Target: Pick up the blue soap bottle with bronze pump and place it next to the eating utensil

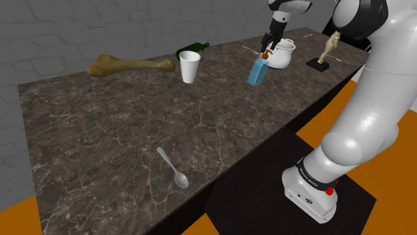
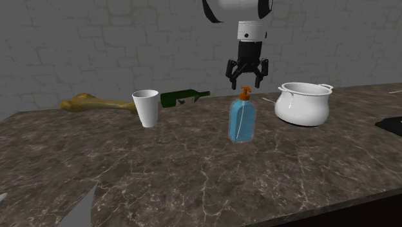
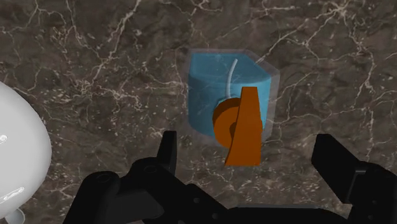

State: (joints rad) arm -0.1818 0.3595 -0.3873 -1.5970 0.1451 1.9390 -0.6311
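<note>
A clear blue soap bottle (image 1: 256,71) (image 2: 241,121) (image 3: 222,95) with an orange-bronze pump (image 3: 242,129) stands upright on the dark marble counter (image 1: 133,127), beside a white pot. My gripper (image 1: 270,44) (image 2: 245,84) (image 3: 248,156) hangs open directly above the pump, its fingers (image 3: 167,151) apart on either side and not touching it. A metal spoon (image 1: 173,167) lies near the counter's front edge, well away from the bottle toward the shoulder view's lower left.
A white pot (image 1: 283,53) (image 2: 303,103) (image 3: 16,153) stands close beside the bottle. A white cup (image 1: 190,66) (image 2: 147,108), a lying green bottle (image 1: 192,48) (image 2: 183,97) and a large bone (image 1: 130,65) (image 2: 96,103) sit along the back. A small statue (image 1: 327,50) stands near the counter's end.
</note>
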